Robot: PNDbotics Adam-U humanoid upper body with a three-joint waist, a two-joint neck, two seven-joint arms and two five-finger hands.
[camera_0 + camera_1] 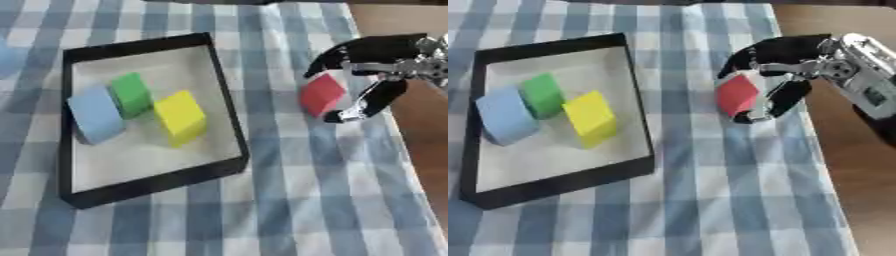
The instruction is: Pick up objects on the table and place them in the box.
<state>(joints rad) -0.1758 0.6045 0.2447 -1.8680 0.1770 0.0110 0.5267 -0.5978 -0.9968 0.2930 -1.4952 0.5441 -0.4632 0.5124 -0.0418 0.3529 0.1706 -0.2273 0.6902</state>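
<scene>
Your right hand (pixel 776 75) is open around a red block (pixel 737 95), right of the box (pixel 229 105), on the checked cloth (pixel 289 200). Blue (pixel 94 115), green (pixel 132 94) and yellow (pixel 180 116) blocks (matte, foam-like) lie inside.

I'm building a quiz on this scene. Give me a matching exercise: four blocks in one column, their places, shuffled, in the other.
1. red block
2. yellow block
3. green block
4. light blue block

a. rightmost in the black-rimmed box
b. leftmost in the box
c. on the cloth by the open right hand, outside the box
d. in the box, between two blocks

Pairs: 1-c, 2-a, 3-d, 4-b
</scene>
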